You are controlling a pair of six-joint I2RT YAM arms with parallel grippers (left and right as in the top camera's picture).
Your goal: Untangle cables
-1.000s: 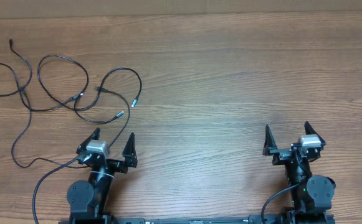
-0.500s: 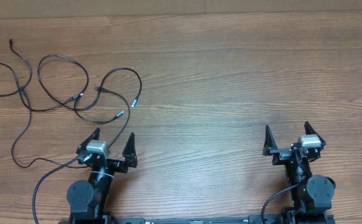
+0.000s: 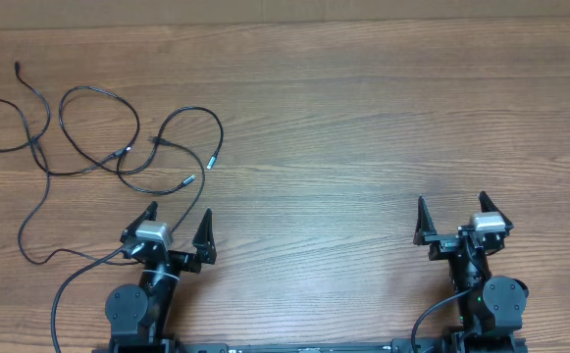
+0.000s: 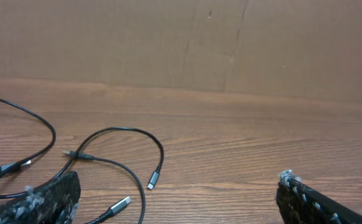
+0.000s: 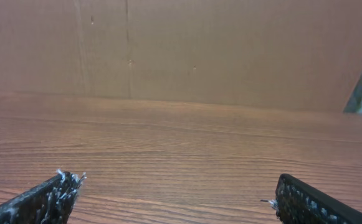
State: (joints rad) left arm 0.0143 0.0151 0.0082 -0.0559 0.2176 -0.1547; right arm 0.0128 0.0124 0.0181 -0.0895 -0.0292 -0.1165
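Nothing had moved since a second earlier: the cables, both arms and both sets of jaws sat just where they had been.

At the far left of the wooden counter (image 3: 343, 118) lay the cables (image 3: 124, 152), thin black cords in loose loops that crossed one another in several places. One end reached toward the back left corner, and another ran off the left edge. Two silvery plug tips pointed one toward the near side and one to the right, the closer one lying just ahead of the left arm (image 3: 142, 294). A thicker black wire (image 3: 59, 294) curved out from that arm's base along the near left edge.

The left jaws stood wide apart with nothing between them, near the cables but not touching them. From the left wrist, the cables (image 4: 131, 129) lay on the wood ahead and to the left, with a dark fingertip (image 4: 50, 196) at each lower corner and a brown wall (image 4: 168, 43) behind.

Well to the right, the right arm (image 3: 486, 294) sat at the near edge, its jaws also spread wide and holding nothing. From the right wrist, only bare wood grain lay ahead of them.
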